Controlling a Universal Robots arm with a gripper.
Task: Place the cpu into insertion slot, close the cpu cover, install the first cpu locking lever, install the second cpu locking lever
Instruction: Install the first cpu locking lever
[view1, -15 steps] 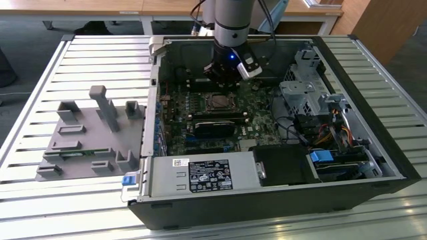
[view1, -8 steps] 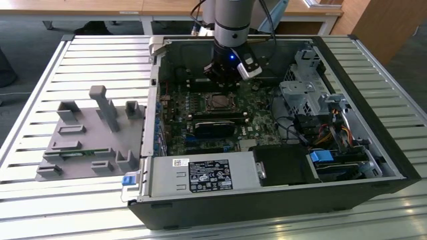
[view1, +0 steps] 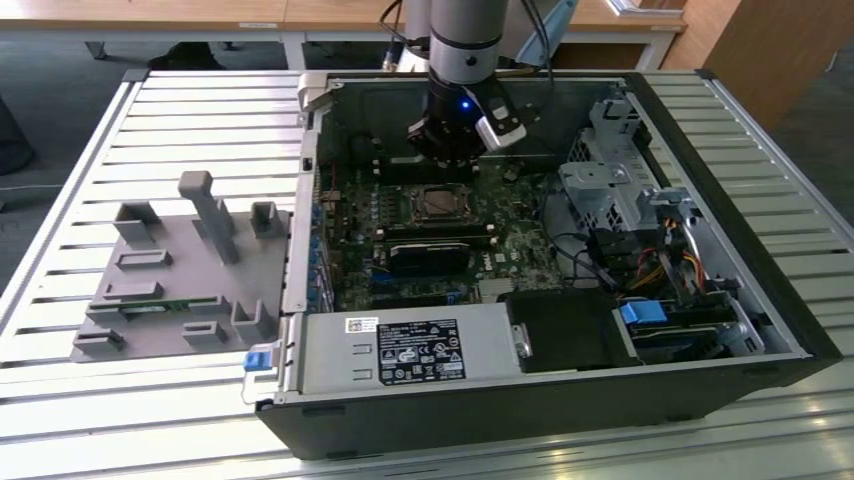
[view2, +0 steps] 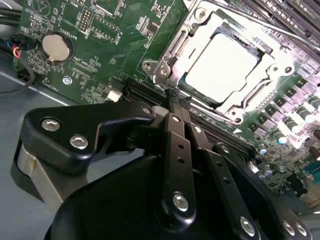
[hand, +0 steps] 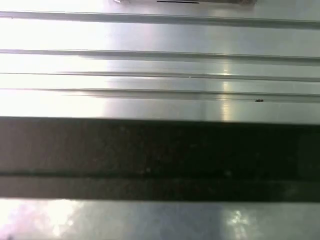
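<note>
The cpu (view2: 220, 67) shows its pale silver face and lies flat in the insertion slot (view1: 438, 204) on the green board. The cpu cover (view2: 162, 67), a silver frame with a window, lies around the chip. A thin metal lever rod (view2: 280, 27) runs along the far side of the socket. My gripper (view2: 177, 97) hangs just off one edge of the socket, black fingers (view2: 175, 135) pressed together with nothing between them. In the exterior view the gripper (view1: 445, 160) hovers over the board just behind the socket, toward the back wall of the case.
The open computer case (view1: 787, 330) lies on a slatted metal table (view1: 160, 110). A heatsink block (view1: 430, 255) sits in front of the socket, with a power supply (view1: 400, 350) at the near side. A grey fixture (view1: 180, 270) stands at the exterior view's left. A coin battery (view2: 52, 45) sits on the board.
</note>
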